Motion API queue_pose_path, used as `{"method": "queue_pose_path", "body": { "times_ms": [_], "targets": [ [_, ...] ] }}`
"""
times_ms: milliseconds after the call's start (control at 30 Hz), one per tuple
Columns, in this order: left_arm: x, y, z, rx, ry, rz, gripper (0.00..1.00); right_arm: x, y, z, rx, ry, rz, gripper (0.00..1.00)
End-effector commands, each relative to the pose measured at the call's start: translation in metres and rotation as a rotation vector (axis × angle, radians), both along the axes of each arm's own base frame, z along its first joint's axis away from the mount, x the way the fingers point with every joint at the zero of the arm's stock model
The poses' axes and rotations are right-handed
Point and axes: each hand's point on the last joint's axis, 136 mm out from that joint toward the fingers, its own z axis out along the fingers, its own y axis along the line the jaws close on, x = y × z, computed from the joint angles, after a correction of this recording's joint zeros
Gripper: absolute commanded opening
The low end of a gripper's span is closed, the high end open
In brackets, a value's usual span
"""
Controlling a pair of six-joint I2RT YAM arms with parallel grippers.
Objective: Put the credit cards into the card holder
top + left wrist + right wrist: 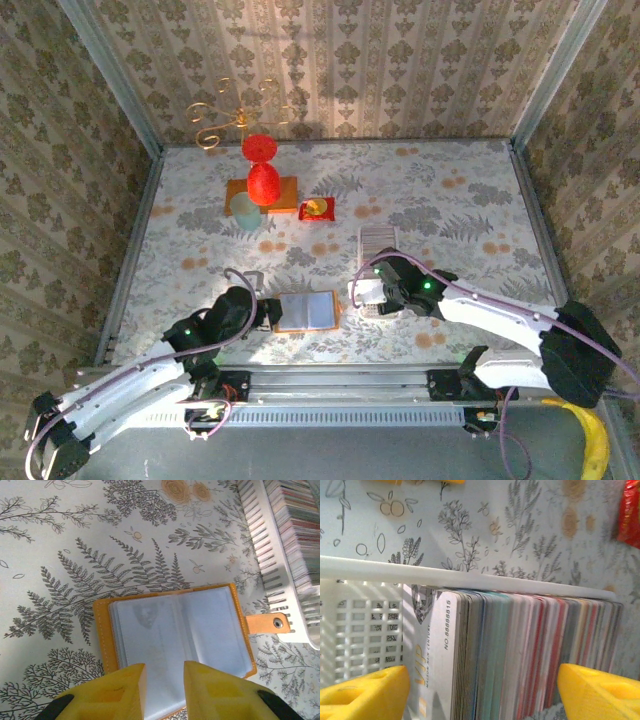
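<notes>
Flowery wallpaper on every wall and a fern-print table (470,215), that's the setup from the top camera. The card holder (306,312) lies open and flat near the front edge, with the left gripper (268,312) right at its left side. Just to the right, the right gripper (366,294) sits at the near end of a white basket (378,238). Further back there's a red packet (318,209) and an orange tray (285,193) with red stuff on it. On the left wrist cam, the yellow fingers (120,692) are fairly close together with a narrow gap, nothing pinched. They hover over the holder's near edge, and clear sleeves show between them. Its snap tab (267,623) points toward the basket. On the right wrist cam, the fingers (365,695) are spread wide on either side of the credit cards (520,655). The cards are packed on edge in the basket, with a VIP card (427,665) at the front.
</notes>
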Motion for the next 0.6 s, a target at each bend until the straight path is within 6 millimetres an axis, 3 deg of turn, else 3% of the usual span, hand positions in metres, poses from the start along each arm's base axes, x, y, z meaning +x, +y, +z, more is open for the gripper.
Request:
{"method": "queue_pose_path", "body": {
  "times_ms": [0,200,567],
  "targets": [
    [-0.005,0.001,-0.003,0.006,0.007,-0.020,0.26,0.015,0.004,0.003,-0.014,-0.066,0.019,0.78],
    [-0.005,0.003,-0.005,0.003,0.013,-0.010,0.24,0.019,0.002,-0.006,-0.028,-0.057,0.016,0.71],
    [-0.004,0.002,-0.007,-0.006,0.025,0.003,0.21,0.009,-0.003,-0.003,-0.031,-0.026,0.023,0.44]
  ]
}}
